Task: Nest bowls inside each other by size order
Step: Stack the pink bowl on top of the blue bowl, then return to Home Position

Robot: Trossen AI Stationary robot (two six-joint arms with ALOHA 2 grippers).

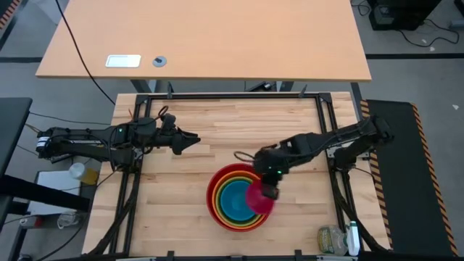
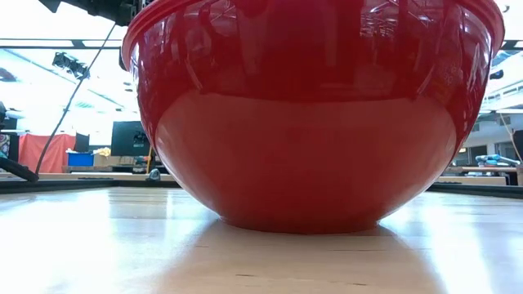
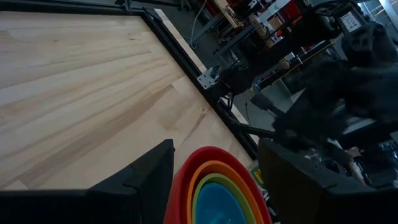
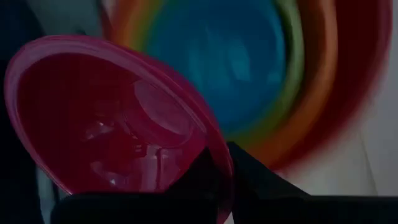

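Observation:
The red bowl [image 1: 217, 190] stands on its base near the table's front edge, with the orange [image 1: 222, 194], lime green [image 1: 228, 199] and blue [image 1: 235, 203] bowls nested inside it. It fills the low view [image 2: 310, 122]. My right gripper [image 1: 270, 190] is over the stack's right rim, shut on the magenta pink bowl [image 1: 259, 198]. My left gripper [image 1: 194, 138] is open and empty at the table's left, above the wood; the stack shows between its fingers in the left wrist view [image 3: 217, 186]. My right gripper pinches the pink bowl's rim [image 4: 219, 163] with one finger inside the bowl [image 4: 186, 180] and one outside [image 4: 261, 186]. The fingers come from above, slanting from the table's right. The bowl hangs tilted, clear of the table, over the right side of the stack.
A black metal frame [image 1: 319, 109] borders the wooden table [image 1: 174, 196]. A small clutter of objects [image 1: 337, 239] sits at the front right corner. A separate desk [image 1: 203, 36] stands beyond the far edge.

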